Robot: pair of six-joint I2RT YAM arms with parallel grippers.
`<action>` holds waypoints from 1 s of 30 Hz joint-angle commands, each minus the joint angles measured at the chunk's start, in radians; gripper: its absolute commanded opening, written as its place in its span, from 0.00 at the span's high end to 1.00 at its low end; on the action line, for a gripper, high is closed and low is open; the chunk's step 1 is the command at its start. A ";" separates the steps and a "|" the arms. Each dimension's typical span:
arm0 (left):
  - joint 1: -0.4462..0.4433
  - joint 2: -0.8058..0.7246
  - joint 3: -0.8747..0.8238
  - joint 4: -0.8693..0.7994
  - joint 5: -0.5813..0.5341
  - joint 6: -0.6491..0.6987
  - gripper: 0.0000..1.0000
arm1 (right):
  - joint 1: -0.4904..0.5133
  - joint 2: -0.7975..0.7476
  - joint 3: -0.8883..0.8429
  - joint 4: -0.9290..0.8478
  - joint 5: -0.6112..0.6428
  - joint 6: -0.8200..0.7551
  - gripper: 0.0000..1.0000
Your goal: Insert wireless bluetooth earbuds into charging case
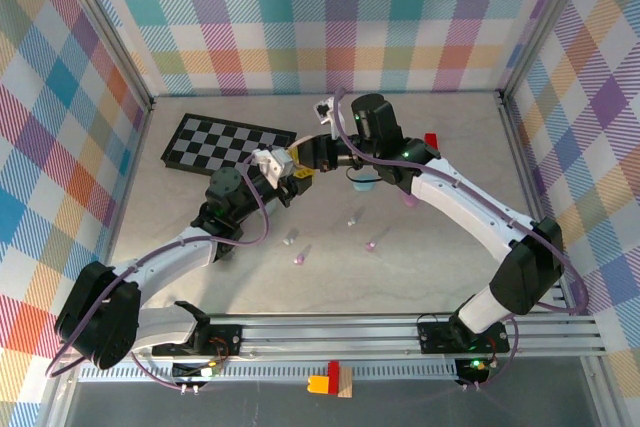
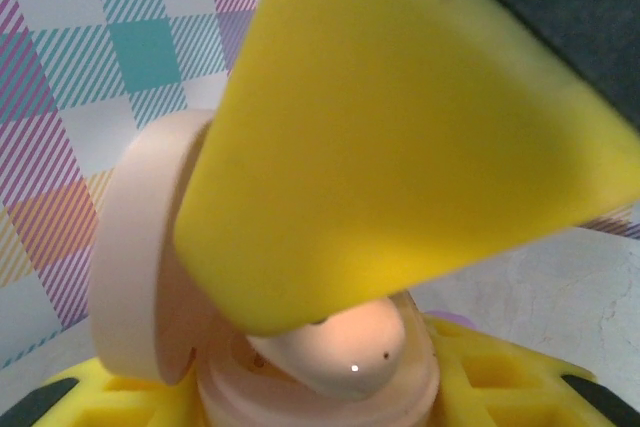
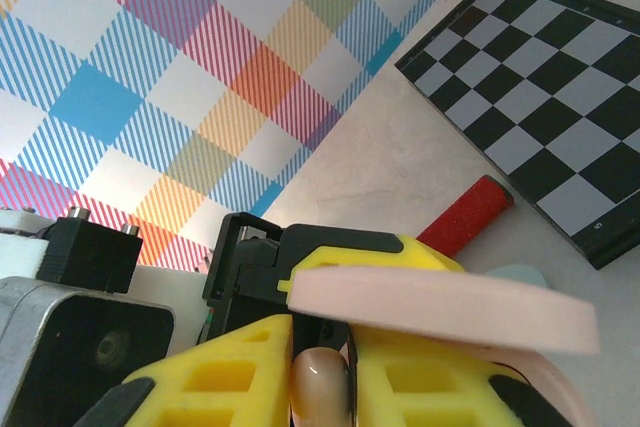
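Bottom centre of the right wrist frame: my right fingers are pinched on a pink earbud, just under the raised lid of the open pink case. My left fingers are clamped on that case, with the bud resting on its base. Mid-frame overhead, loose earbuds dot the table, below the chessboard.

A blurred yellow finger hides most of the pink case.
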 commanded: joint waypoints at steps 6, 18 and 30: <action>-0.011 -0.060 0.025 0.044 -0.014 -0.021 0.59 | -0.008 0.005 -0.013 0.003 0.056 -0.008 0.74; -0.011 -0.066 0.033 0.030 -0.003 -0.029 0.59 | -0.009 -0.012 0.008 -0.026 0.091 -0.032 0.74; -0.011 -0.051 0.039 0.023 0.006 -0.033 0.59 | -0.008 -0.036 0.026 -0.029 0.085 -0.061 0.68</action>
